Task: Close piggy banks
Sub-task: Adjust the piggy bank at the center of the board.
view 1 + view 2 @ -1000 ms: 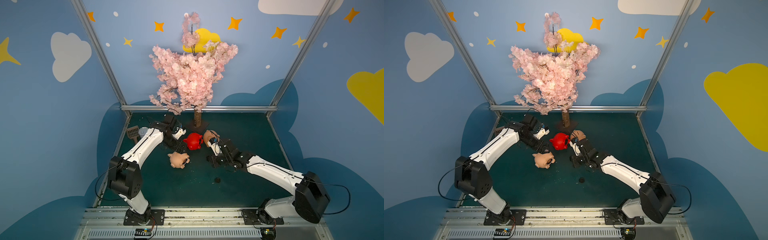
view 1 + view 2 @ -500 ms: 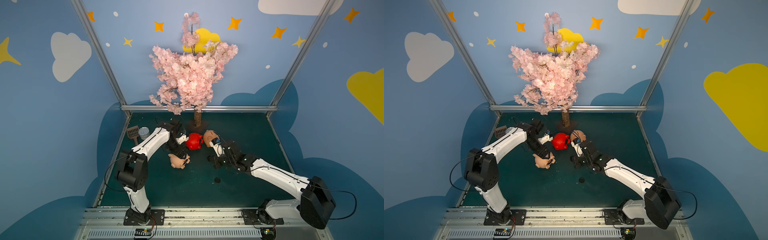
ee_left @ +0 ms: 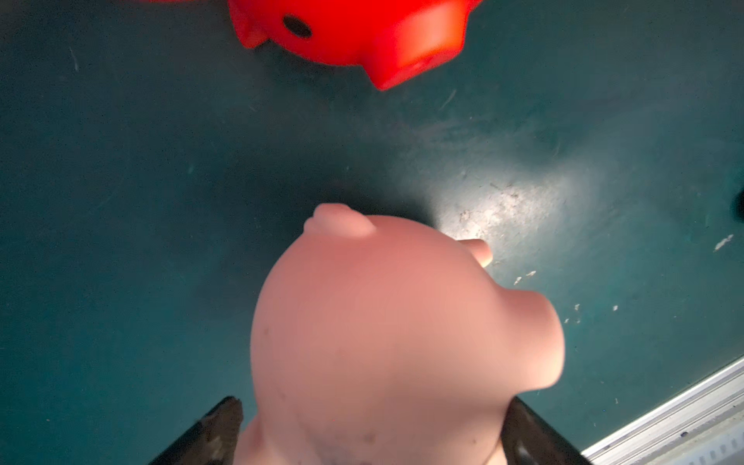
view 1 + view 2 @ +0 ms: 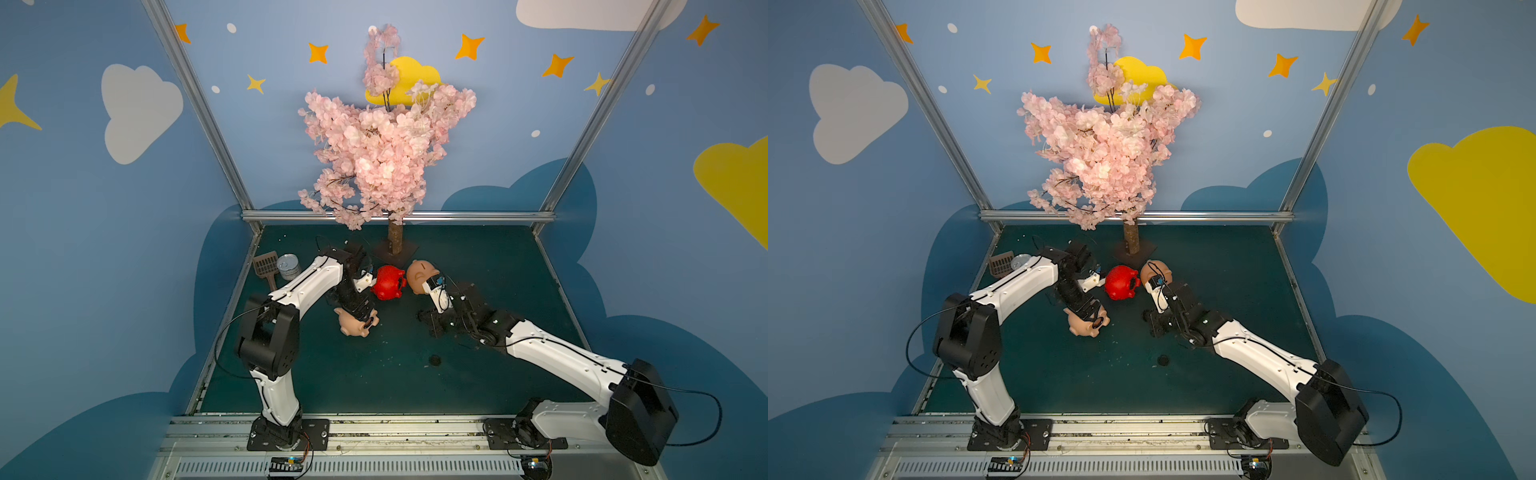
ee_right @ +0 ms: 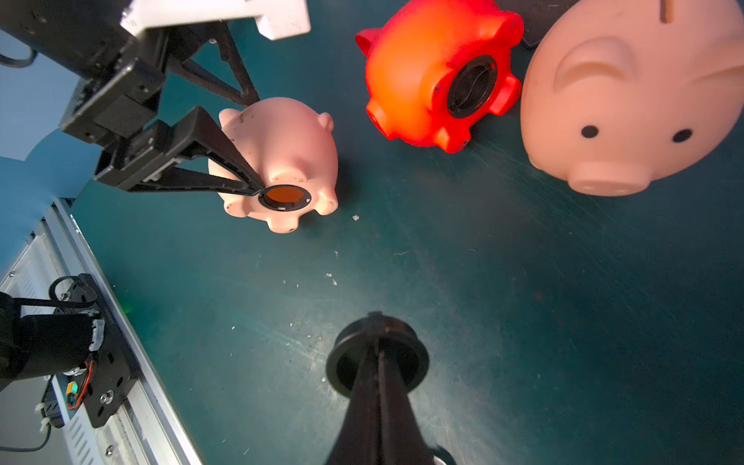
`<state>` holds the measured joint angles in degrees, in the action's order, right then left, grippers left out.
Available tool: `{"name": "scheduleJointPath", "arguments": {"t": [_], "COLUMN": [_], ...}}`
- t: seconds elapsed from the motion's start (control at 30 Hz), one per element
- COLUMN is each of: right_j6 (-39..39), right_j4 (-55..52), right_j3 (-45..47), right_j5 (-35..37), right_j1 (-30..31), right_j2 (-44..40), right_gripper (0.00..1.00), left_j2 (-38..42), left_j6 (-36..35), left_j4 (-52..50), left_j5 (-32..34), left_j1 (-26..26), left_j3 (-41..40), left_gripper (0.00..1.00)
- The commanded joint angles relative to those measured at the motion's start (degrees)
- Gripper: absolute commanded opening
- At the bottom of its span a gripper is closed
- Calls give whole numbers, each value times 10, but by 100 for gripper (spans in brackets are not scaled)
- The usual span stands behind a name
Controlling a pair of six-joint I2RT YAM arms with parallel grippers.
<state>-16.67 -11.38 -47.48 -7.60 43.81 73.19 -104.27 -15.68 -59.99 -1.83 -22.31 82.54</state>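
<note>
Plug (image 5: 345,364) in right end effector (image 5: 376,322) is round, flanged.

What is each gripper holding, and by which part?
Right gripper pinches a black plug across its middle. Left gripper stands open around the toppled pink pig, not gripping it.

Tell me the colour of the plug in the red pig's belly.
Black; the plug shows best in the right wrist view.
</note>
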Motion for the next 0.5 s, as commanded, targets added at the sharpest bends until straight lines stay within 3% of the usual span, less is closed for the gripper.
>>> {"name": "scheduleJointPath", "arguments": {"t": [0.0,0.27,0.47], "right_j6": [-3,-3,-3], "right_j4": [8,7,10], "right_j3": [4,6,15], "right_j5": [1,-1,-4], "right_j1": [-4,-4,-6], "right_j2": [-3,-1,-7], "right_gripper": [0,0,0], "left_j2": [-11,-22,-10], "left_j6": [-4,10,23], "left_j4": [-7,-15,-11], "left_j5": [15,-28,-119], "left_j1": [-4,-3,-7], "left_j3": [-12,-9,-15], "left_gripper": [97,90,86]}}
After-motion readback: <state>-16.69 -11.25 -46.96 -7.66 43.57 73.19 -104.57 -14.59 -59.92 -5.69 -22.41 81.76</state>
